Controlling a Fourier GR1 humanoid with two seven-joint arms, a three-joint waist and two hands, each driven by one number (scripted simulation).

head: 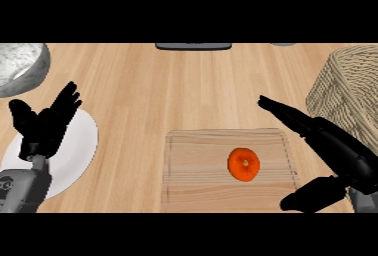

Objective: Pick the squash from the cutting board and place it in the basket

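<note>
A: Counter [184, 85] of pale wooden planks runs across the whole view, with a dark flat object [193, 46] at its far edge.

B: Containers?

A: A woven beige wicker basket [347, 90] at the right; its inside is partly in sight. A grey speckled bowl [22, 65] sits far left, beside a white round plate [77, 145].

B: The squash?

A: The round orange squash [244, 163] lies on the light wooden cutting board [199, 175], untouched.

B: Hands?

A: The right hand [325, 145] hovers beside the board, fingers straight. The left hand [46, 125] rests open over the plate.
</note>
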